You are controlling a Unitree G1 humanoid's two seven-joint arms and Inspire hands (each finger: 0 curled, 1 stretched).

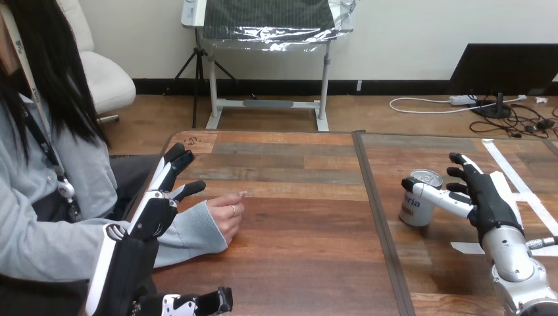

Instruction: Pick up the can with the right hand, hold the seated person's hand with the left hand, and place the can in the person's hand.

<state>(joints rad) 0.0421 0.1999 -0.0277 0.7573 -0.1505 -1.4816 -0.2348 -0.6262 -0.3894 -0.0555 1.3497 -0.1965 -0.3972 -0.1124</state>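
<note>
A silver can [420,197] stands upright on the right half of the wooden table [296,250]. My right hand [483,194] is right beside it, open, its thumb stretched along the can's near side and its fingers straight just past the can's right side. The person's hand [227,212] rests on the table at the left, loosely curled, with a grey sleeve behind it. My left hand [164,191] hovers open just to the left of that hand, above the sleeve, fingers straight and pointing away, thumb sticking out toward the person's hand without gripping it.
A dark seam [378,224] runs front to back between the two table halves. White tape strips [520,184] lie on the table at the far right. The person sits along the left edge.
</note>
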